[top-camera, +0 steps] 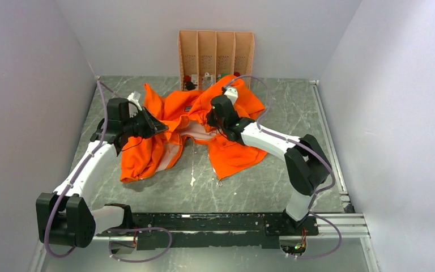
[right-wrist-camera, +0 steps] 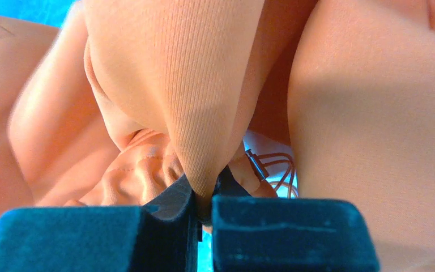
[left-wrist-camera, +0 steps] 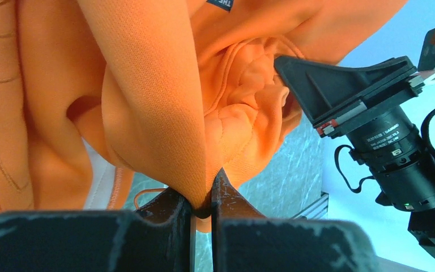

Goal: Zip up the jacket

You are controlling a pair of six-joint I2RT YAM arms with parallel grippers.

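The left pincer and right pincer each clamp a fold of the jacket on the bench. Its open front runs far-to-near, right between them

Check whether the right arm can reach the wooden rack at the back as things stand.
Probably not freely: its fingers are shut on a fold of the jacket, which lies between it and the rack; it would drag the cloth.
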